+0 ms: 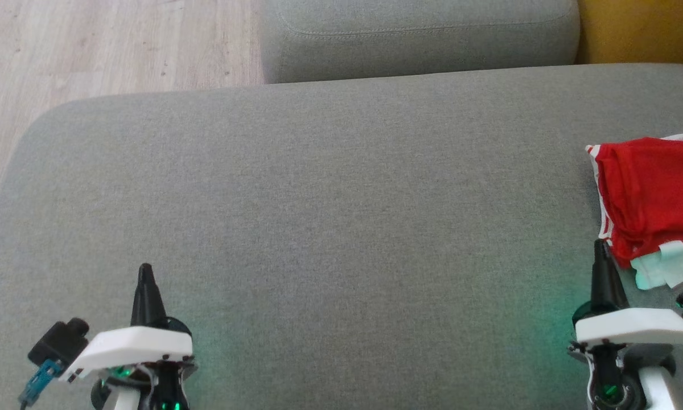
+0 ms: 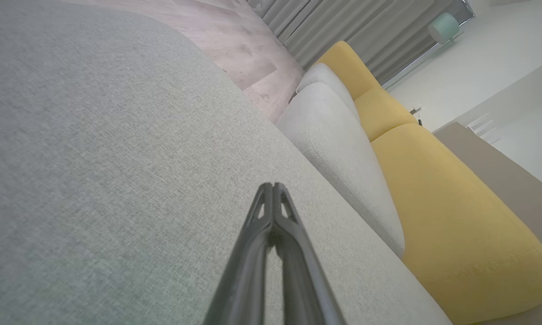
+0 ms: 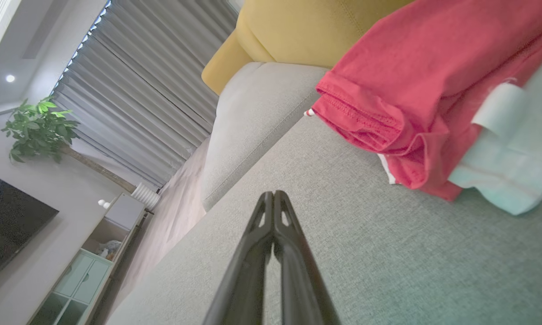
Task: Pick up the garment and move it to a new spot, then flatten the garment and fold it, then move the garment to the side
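Observation:
A folded red garment with white trim lies at the right edge of the grey sofa seat, on top of a pale mint garment. In the right wrist view the red garment sits up and to the right of my fingers, with the mint cloth under it. My right gripper is shut and empty, its tip just left of the garment's near corner. My left gripper is shut and empty over bare cushion at the lower left. Both pairs of fingertips, left and right, are pressed together.
A grey back cushion runs along the top, with a yellow cushion at the far right. Wooden floor lies beyond the seat's rounded left edge. In the right wrist view, curtains, a plant and a TV cabinet stand far off.

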Robot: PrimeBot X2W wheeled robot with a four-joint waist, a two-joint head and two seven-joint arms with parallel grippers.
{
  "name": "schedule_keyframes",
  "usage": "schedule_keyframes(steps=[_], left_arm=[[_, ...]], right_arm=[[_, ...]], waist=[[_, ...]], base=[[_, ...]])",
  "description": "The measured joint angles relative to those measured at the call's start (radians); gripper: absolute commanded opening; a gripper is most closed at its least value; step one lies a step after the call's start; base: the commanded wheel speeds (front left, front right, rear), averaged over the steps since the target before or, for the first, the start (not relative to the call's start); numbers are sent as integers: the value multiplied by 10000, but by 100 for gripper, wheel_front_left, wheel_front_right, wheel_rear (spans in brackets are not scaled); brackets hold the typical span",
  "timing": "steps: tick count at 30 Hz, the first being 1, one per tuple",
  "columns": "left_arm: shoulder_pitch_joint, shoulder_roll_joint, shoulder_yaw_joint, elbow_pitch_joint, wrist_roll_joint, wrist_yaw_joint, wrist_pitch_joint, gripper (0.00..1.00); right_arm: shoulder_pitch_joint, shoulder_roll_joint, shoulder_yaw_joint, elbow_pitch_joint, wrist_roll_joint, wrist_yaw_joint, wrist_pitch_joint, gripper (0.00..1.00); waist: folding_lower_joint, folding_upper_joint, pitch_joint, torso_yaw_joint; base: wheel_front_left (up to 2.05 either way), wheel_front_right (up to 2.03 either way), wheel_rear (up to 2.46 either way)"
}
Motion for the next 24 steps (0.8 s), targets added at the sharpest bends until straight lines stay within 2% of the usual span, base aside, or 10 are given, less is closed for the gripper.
schedule_keyframes(steps=[24], left_arm=[[5,-4,476,-102,-2460,-305,704,0]], right_arm=[[-3,0,-221,-90,2913,0,702,0]], waist=[[0,0,-157,0]], base=[[0,0,0]])
